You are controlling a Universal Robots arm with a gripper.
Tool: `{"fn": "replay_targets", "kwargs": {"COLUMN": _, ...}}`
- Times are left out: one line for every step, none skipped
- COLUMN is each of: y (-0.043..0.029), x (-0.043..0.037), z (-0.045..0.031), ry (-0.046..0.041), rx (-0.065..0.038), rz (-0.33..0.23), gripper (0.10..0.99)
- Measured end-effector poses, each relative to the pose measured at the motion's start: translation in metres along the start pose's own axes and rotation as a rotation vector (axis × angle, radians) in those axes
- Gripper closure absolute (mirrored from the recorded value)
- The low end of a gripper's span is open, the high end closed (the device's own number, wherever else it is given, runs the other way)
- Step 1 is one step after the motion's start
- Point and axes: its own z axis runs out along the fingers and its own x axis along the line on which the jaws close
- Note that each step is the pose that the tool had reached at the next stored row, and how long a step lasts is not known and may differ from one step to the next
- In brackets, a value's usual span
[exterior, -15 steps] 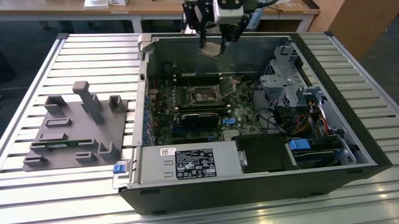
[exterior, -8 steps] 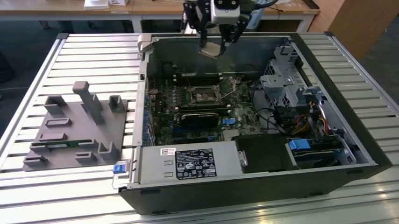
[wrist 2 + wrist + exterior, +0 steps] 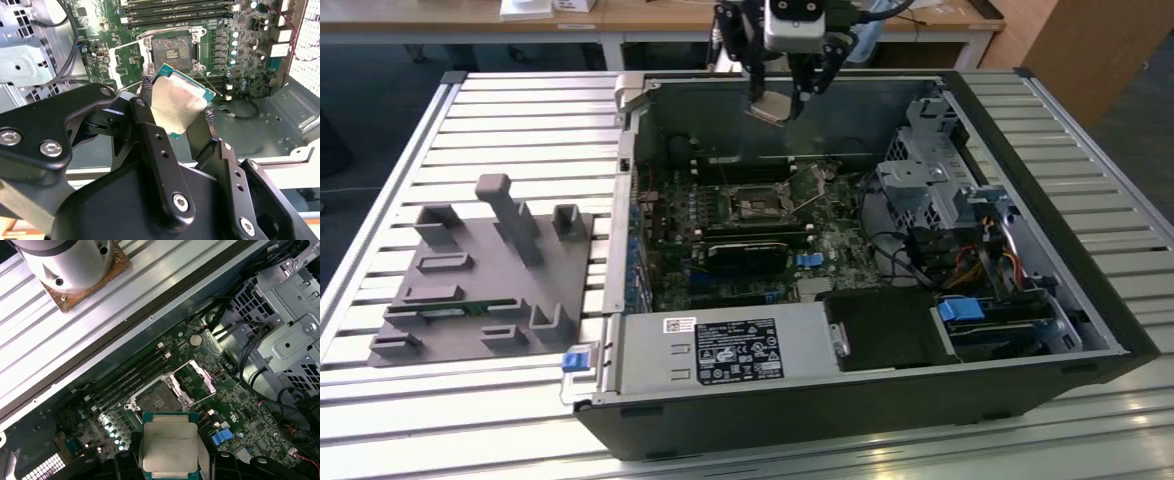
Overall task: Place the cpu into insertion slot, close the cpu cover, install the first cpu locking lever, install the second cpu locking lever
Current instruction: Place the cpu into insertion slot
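Hanging over the open case (image 3: 881,425), the claw (image 3: 781,98) is clamped on the cpu (image 3: 170,445), a flat square chip with a dull silver lid and green edge. Nothing's seated yet: bare socket (image 3: 155,402), thin metal cpu cover (image 3: 205,377) flipped up, so all four steps look undone.

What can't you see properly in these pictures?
- The chip's lower edge: in the second wrist view, the black links of the gripper that holds it cover it.
- The socket's tiny pins: too small to make out in the exterior view.
- The gripper's fingers in the first wrist view: cut off by the picture's edge.
- The green board's near part: hidden behind the grey power box in the exterior view.
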Motion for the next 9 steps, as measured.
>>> {"fn": "replay_targets", "kwargs": {"y": 0.0000, "x": 0.0001, "z": 0.0001, "ry": -0.0007, "rx": 0.000, "rz": 0.009, "gripper": 0.561}}
{"fn": "replay_targets", "kwargs": {"y": 0.0001, "x": 0.0002, "z": 0.0002, "ry": -0.0014, "rx": 0.000, "rz": 0.017, "gripper": 0.561}}
{"fn": "replay_targets", "kwargs": {"y": 0.0003, "x": 0.0003, "z": 0.0002, "ry": -0.0021, "rx": 0.000, "rz": 0.026, "gripper": 0.561}}
{"fn": "replay_targets", "kwargs": {"y": 0.0004, "x": 0.0004, "z": 0.0004, "ry": -0.0027, "rx": -0.001, "rz": 0.034, "gripper": 0.561}}
{"fn": "replay_targets", "kwargs": {"y": 0.0005, "x": 0.0005, "z": 0.0005, "ry": -0.0035, "rx": -0.001, "rz": 0.044, "gripper": 0.561}}
{"fn": "replay_targets", "kwargs": {"y": 0.0006, "x": 0.0006, "z": 0.0006, "ry": -0.0042, "rx": -0.001, "rz": 0.052, "gripper": 0.561}}
{"fn": "replay_targets", "kwargs": {"y": 0.0007, "x": 0.0008, "z": 0.0006, "ry": -0.0048, "rx": -0.001, "rz": 0.060, "gripper": 0.561}}
{"fn": "replay_targets", "kwargs": {"y": 0.0008, "x": 0.0009, "z": 0.0007, "ry": -0.0055, "rx": -0.001, "rz": 0.068, "gripper": 0.561}}
{"fn": "replay_targets", "kwargs": {"y": 0.0009, "x": 0.0010, "z": 0.0008, "ry": -0.0062, "rx": -0.001, "rz": 0.076, "gripper": 0.561}}
